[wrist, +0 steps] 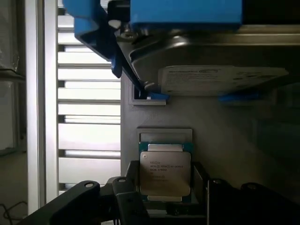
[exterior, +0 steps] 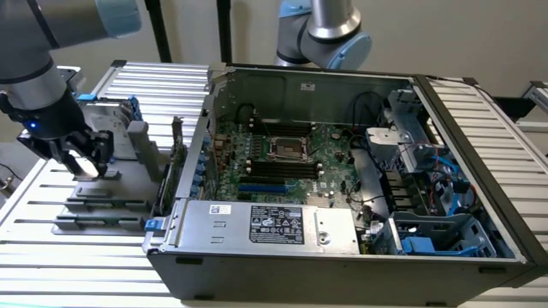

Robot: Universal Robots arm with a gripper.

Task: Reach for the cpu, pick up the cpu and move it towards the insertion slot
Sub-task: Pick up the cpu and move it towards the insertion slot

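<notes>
We count one cpu [wrist: 165,172], one insertion slot [exterior: 288,148], one hard drive [wrist: 220,77], one gripper [exterior: 86,167], one open computer case [exterior: 342,269], one power supply [exterior: 274,224], one blue card slot [exterior: 261,190], one slatted table [exterior: 51,269] and one robot arm [exterior: 34,58].

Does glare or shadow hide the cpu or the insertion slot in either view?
Exterior view: even light; the insertion slot glints on its metal frame yet stays visible. Wrist view: the cpu is well lit with no glare, while the slats beside it glare white.
</notes>
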